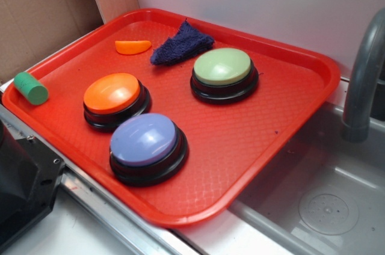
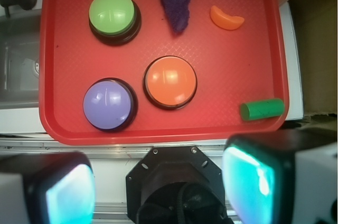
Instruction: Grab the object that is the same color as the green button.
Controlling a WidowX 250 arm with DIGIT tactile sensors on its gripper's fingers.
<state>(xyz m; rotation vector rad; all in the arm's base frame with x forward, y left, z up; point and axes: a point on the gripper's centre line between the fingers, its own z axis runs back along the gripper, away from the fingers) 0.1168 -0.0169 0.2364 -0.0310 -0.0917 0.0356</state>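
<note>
Red textured plastic tray [image 2: 63, 123] seen from above; gripper [image 2: 158, 184] hovered off its near edge, fingers spread wide apart.
Small green cylinder [image 2: 262, 109] lay on its side at tray's corner rim, well apart from glossy domed green button [image 2: 112, 14].

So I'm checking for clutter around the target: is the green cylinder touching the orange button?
No. The green cylinder lies at the tray's corner edge, with bare red tray between it and the orange button.
</note>
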